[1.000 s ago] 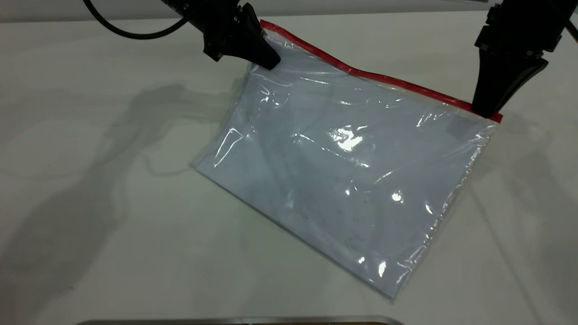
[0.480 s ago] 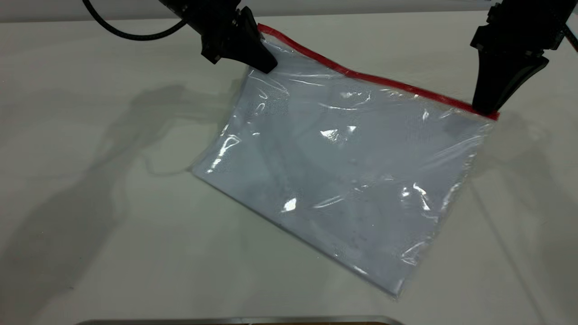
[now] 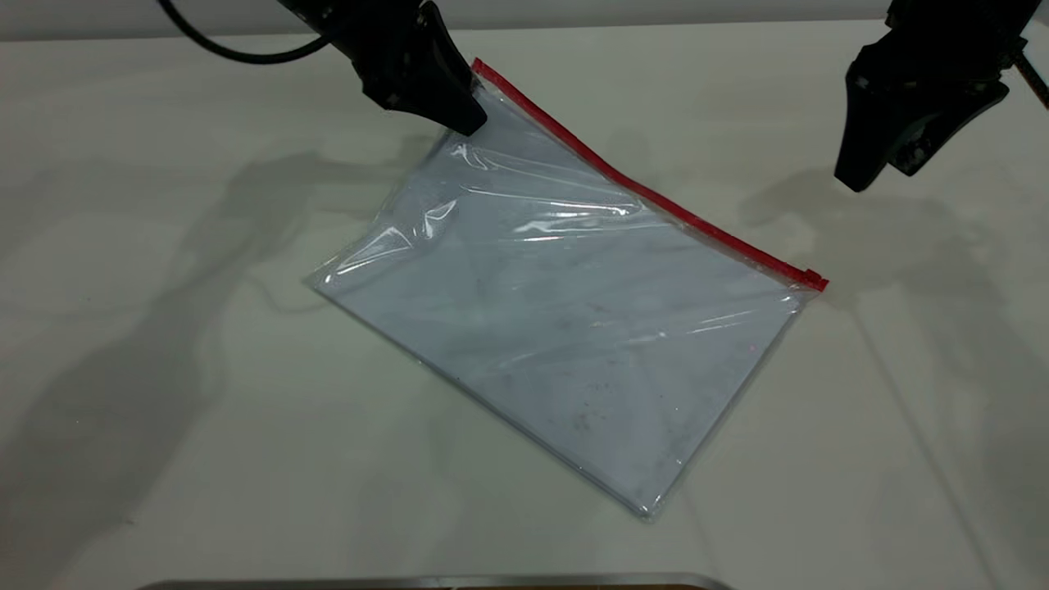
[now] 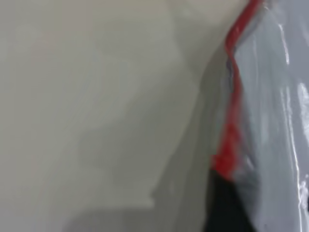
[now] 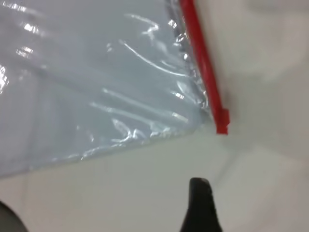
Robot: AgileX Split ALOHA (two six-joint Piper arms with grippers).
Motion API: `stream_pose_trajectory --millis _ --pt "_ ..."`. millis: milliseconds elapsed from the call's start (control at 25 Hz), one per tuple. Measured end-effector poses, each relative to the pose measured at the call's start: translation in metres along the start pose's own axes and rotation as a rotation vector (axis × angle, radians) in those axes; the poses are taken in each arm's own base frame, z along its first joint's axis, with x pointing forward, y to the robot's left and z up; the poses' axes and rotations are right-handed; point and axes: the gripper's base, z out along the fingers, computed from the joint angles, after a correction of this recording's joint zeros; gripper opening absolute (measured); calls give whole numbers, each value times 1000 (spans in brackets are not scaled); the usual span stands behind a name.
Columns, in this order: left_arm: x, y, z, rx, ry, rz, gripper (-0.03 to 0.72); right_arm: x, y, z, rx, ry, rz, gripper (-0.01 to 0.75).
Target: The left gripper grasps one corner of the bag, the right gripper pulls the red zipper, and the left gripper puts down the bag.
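The bag [image 3: 565,328], a flat rectangular pouch of clear, bluish-white plastic, scuffed and creased with glossy wrinkles, lies slantwise on the pale matte table [image 3: 164,410]. The left gripper [image 3: 459,111], black with tapered wedge-shaped jaws, is opening at the corner [image 3: 483,86] at the far left, that end still raised while the near edge rests on the table. The red zipper [image 3: 647,192], a thin strip, runs along the far long edge from the raised corner down to the right, ending in a small red slider tab [image 3: 813,280] that lies on the table. The right gripper [image 3: 856,176], also black and tapered, hangs above the table at the far right, apart from the bag and holding nothing; its jaws are parted wide. A metallic rim [image 3: 434,580] shows at the near edge.
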Motion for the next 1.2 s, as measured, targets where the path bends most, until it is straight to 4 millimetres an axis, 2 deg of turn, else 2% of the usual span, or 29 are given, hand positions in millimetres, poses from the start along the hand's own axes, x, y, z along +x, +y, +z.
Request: stream_pose_trajectory --millis 80,160,280,360,480,560,680,800,920,1040,1200 --pt "-4 4 -7 -51 15 -38 573 -1 -1 0 8 -11 0 615" --pt "-15 8 -19 -111 12 -92 609 -2 -1 -2 14 -21 -2 602" --pt "-34 9 -42 -178 -5 -177 619 -11 -2 -13 34 -60 -13 571" --pt "-46 8 -60 -212 0 -224 619 -20 -3 -29 57 -107 -27 561" --pt "-63 4 -88 -270 32 -312 616 -37 0 -71 108 -218 -57 560" --pt "-73 0 -110 -327 66 -367 611 -44 7 -111 149 -308 -82 558" --pt "-92 -11 -151 -428 104 -473 599 -42 23 -170 201 -428 -115 558" --pt "-111 -32 -197 -529 149 -563 586 -24 49 -236 254 -555 -145 558" --pt "-124 -59 -239 -595 217 -640 584 5 79 -295 290 -677 -163 557" --pt "-133 -90 -274 -612 292 -684 582 36 107 -339 285 -769 -178 557" --pt "-148 -114 -307 -680 244 -663 582 78 139 -373 255 -818 -180 557"
